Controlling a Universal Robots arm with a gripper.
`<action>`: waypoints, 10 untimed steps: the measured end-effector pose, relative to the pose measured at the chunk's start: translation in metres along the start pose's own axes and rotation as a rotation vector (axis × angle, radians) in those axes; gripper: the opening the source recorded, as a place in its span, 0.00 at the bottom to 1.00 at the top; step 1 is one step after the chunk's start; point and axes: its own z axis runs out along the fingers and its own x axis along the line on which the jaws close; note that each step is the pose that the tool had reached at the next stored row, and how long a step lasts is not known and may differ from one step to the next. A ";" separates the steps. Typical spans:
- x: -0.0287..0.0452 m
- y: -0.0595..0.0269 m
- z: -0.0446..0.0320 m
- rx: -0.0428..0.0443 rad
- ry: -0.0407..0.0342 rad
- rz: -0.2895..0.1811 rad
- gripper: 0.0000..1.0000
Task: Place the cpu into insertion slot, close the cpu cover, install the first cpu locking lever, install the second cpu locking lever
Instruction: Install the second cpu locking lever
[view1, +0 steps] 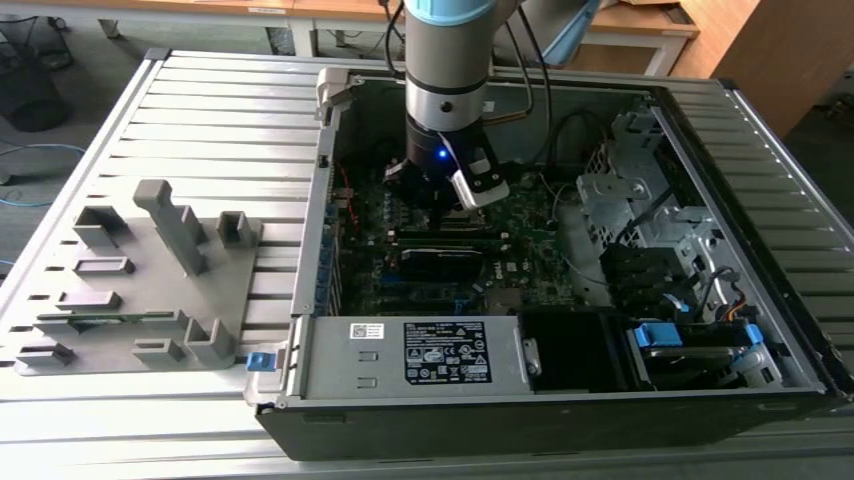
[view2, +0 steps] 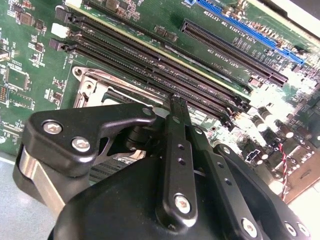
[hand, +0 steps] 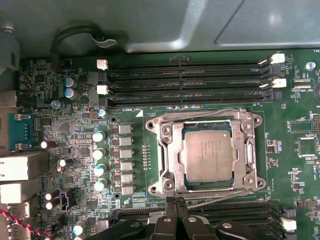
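My tool (hand: 176, 202) hangs just above the motherboard (hand: 80, 150) with its fingertips pressed together, grasping nothing – the cpu (hand: 207, 154) already sits in the insertion slot (hand: 165, 186), with the cpu cover (hand: 171, 150) lying flat around it, beside the memory slots (hand: 185, 82)

A ribbed metal worktable (view1: 200, 110) with long parallel slats fills most of the exterior view. Beyond its far edge stands a wooden-topped desk (view1: 320, 8) on pale legs. At the exterior view's far left, a black wire-mesh waste bin (view1: 30, 70) sits on grey floor (view1: 94, 60), with a blue cable (view1: 30, 152) trailing near it. A wooden cabinet (view1: 774, 45) stands at far right.
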 end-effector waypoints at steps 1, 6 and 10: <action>0.0001 0.0000 0.0000 0.0000 0.0000 0.000 0.10; 0.0005 0.0000 0.0000 0.0000 -0.0001 0.000 0.10; 0.0015 -0.0001 0.0002 -0.0001 -0.0001 0.000 0.10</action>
